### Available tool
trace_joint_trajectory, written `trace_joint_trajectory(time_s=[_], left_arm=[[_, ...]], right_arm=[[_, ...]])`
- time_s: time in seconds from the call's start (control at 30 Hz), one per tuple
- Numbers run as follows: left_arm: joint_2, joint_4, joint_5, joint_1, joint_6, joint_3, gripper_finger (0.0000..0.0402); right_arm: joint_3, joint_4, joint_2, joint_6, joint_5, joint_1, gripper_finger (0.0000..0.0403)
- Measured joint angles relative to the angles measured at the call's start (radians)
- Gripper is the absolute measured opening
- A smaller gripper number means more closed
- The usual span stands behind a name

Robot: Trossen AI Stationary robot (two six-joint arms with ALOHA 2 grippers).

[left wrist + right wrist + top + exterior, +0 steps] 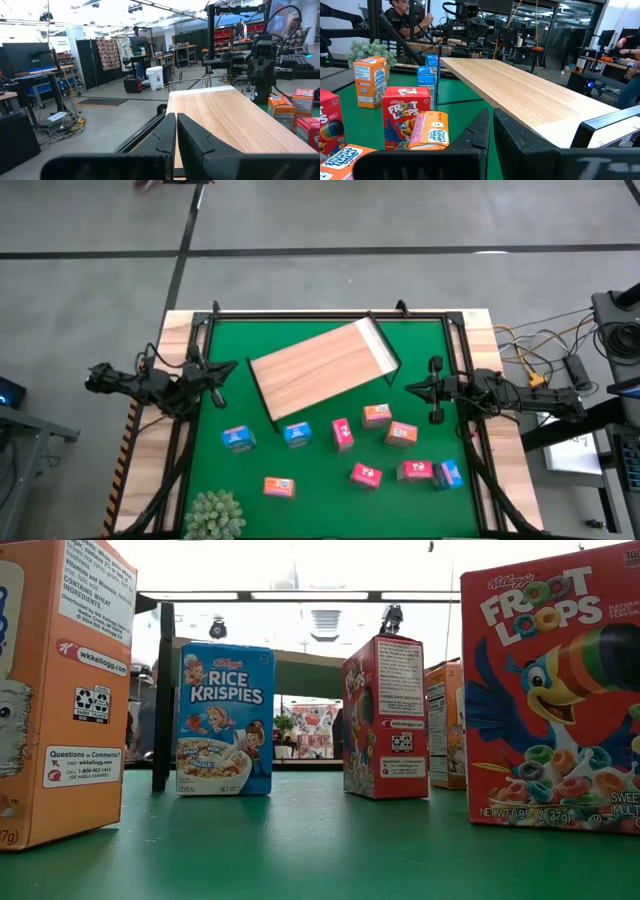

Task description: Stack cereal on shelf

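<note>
I have the shelf lying skewed across the far half of the mat, and I'll place everything off it. My left gripper waits at its left end, fingers pressed together and empty. My right gripper waits off its right end, also closed on nothing.

The boxes are all on the mat on the near side of the shelf, none on it yet. Two blue ones stand off its near-left corner, a red one and two orange ones sit just beyond its near-right corner, and the rest lie further toward me, with the plant at the near-left of the mat.

My worries, as I judge them:
- The orange pair near the right corner stand close together; opening wide for one could knock the other over.
- The shelf sits at an angle, so a straight reach over it may clip its dark frame.
- The boxes look light and tall; a hard or off-centre pinch could tip or crush one.
</note>
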Motion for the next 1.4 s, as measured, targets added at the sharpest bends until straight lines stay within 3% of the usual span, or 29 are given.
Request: trace_joint_trajectory(time_s=[0.17, 0.4, 0.47, 0.6, 0.83, 0.97, 1.4], left_arm=[[0.0, 0.012, 0.001, 0.0, -0.018, 0.0, 0.0], [0.003, 0.132, 0.08, -0.001, -0.508, 0.0, 0.0], [0.004, 0.177, 0.079, 0.0, -0.576, 0.0, 0.0], [0.01, 0.311, 0.089, -0.002, -0.586, 0.0, 0.0], [0.068, 0.537, 0.351, -0.002, -0.517, 0.0, 0.0], [0.118, 0.602, 0.441, -0.002, -0.425, 0.0, 0.0], [0.273, 0.618, 0.471, -0.001, -0.27, 0.0, 0.0]], right_arm=[[0.0, 0.0, 0.0, 0.0, 0.0, 0.0, 0.0013], [0.0, 0.0, 0.0, 0.0, 0.0, 0.0, 0.0013], [0.0, 0.0, 0.0, 0.0, 0.0, 0.0, 0.0013], [0.0, 0.0, 0.0, 0.0, 0.0, 0.0, 0.0013], [0.0, 0.0, 0.0, 0.0, 0.0, 0.0, 0.0013], [0.0, 0.0, 0.0, 0.0, 0.0, 0.0, 0.0013], [0.0, 0.004, 0.0, 0.0, 0.024, 0.0, 0.0013]])
